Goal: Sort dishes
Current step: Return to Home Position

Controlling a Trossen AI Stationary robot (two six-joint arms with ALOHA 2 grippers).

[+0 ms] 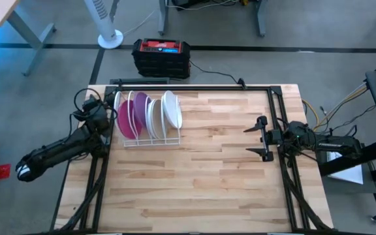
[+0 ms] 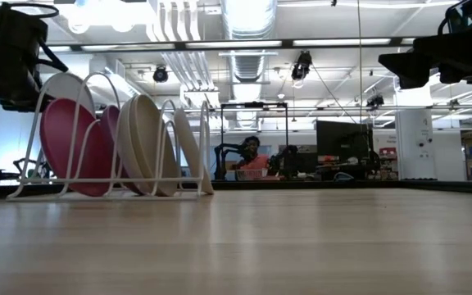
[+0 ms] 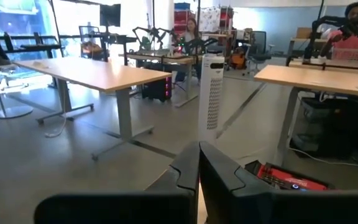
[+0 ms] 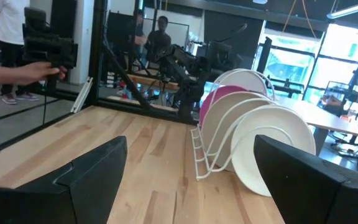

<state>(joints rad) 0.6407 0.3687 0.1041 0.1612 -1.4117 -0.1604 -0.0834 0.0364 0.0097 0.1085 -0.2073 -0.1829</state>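
While your right gripper hangs open at 3 o'clock, the closed left gripper sits just beside the white wire rack at 10 o'clock on the desk. Beyond, at 12 o'clock, a black-and-red box sits on the floor. Smooth magenta and white dishes stand upright in the rack.

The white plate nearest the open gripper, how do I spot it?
On the wooden table, find the white wire rack beside the left arm. The plate sits at the rack's end facing the right gripper, white, with one neighbour only; the purple plates are farther in.
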